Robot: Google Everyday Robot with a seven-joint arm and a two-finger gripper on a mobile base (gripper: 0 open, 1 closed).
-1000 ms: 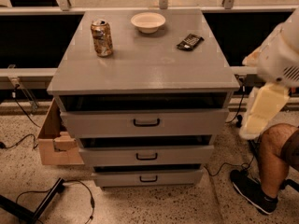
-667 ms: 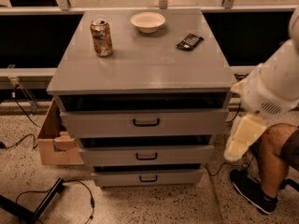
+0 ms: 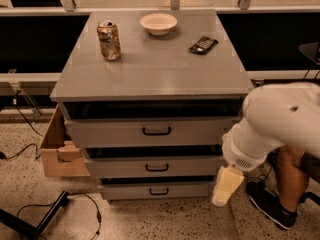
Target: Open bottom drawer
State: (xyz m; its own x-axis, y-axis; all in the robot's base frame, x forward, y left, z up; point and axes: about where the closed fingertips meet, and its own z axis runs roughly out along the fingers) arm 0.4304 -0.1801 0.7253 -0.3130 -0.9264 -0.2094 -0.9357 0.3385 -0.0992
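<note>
Speckled terrazzo floor (image 3: 150, 221) spreads under a grey-painted wooden desk (image 3: 150, 71) with three drawers stacked in its front; dark panels and a pale rail run behind it. On the desk top stand a gold-brown drink can (image 3: 109, 40) at the back left, a shallow cream bowl (image 3: 158, 23) at the back middle, and a flat black packet (image 3: 203, 44) to the right of the bowl, all well apart from one another.

Lowest in the stack sits the grey bottom drawer (image 3: 127, 190), with its small black bar handle (image 3: 159, 191) at the middle of its front. A dark strip shows above the front. Over it are the grey middle drawer (image 3: 120, 167) and the taller grey top drawer (image 3: 110, 132).

From the right edge comes the bulky white robot arm (image 3: 277, 121), bending downward. Its cream claw (image 3: 227, 185) hangs just beside the right end of the bottom drawer's front, well apart from the handle. The claw is released; whether it touches the drawer cannot be told.

An open brown cardboard box (image 3: 52, 159) rests against the desk's left side. A person's bare leg (image 3: 291, 171) in a dark shoe (image 3: 272, 206) stands behind the arm at the right.
</note>
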